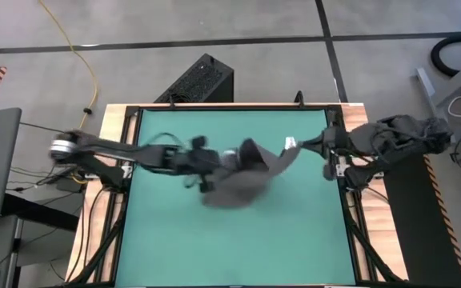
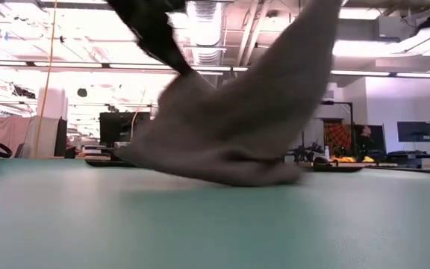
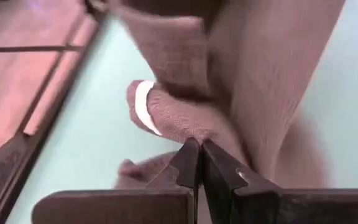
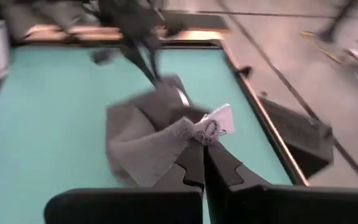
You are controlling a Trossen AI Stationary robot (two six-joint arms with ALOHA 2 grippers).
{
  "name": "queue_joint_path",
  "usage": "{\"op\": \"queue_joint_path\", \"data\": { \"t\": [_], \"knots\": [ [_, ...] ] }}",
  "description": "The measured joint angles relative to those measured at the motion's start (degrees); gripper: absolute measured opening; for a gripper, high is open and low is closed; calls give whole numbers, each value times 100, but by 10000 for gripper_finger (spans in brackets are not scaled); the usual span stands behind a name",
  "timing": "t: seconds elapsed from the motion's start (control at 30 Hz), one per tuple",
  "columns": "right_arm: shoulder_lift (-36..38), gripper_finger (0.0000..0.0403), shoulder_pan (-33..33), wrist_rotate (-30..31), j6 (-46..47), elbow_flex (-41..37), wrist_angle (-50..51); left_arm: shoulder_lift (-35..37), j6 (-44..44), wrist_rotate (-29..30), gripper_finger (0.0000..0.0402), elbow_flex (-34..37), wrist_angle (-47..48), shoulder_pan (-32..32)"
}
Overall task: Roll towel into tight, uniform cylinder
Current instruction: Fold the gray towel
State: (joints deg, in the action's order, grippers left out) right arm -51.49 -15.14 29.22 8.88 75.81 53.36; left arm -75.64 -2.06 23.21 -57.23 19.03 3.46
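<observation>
**Towel lifted between both hands, clear of the counter**

Counter (image 1: pixel 174 248): green mat in a black frame, seen from above. Left arm reaches in from 9 o'clock, right arm from 3 o'clock.

Towel (image 1: pixel 242 182): dark grey cloth, unrolled and bunched, near the counter's centre, slightly toward 12 o'clock. Low view shows its lower part hanging just above the mat and two corners pulled upward, forming a tent shape.

Left hand (image 1: pixel 232 159): at counter centre, fingers closed tight on a raised fold of towel; left wrist view shows cloth pinched at the fingertips.

Right hand (image 1: pixel 298 146): toward 2 o'clock of centre, fingers closed on the towel's corner.

White tag (image 4: pixel 215 124): at that corner, just at the right hand's fingertips.
</observation>
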Motion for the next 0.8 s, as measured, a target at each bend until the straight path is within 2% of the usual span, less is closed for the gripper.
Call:
{"op": "queue_joint_path", "data": {
  "t": [0.07, 0.17, 0.33, 0.43, 0.53, 0.8],
  "knots": [
    [186, 15, 277, -39, 261, -600, -445, 998, -476, 71, 0, 674, -254, 126],
    [335, 16, 571, -506, 627, -1426, -904, 2237, -1135, 21, 0, 1769, -885, 511],
    [251, 16, 698, -1387, 1642, -2557, -1042, 3597, -2193, -57, 0, 3396, -1774, 1243],
    [138, 16, 634, -1869, 2316, -3094, -1036, 3856, -2863, -397, 0, 4072, -2056, 1578],
    [-32, 16, 545, -2204, 2794, -3442, -1022, 3834, -3390, -684, 0, 4443, -2246, 1846],
    [-575, 40, 589, -2199, 3032, -3613, -1072, 3545, -3831, -912, 10, 4561, -2205, 2094]
  ]
}}
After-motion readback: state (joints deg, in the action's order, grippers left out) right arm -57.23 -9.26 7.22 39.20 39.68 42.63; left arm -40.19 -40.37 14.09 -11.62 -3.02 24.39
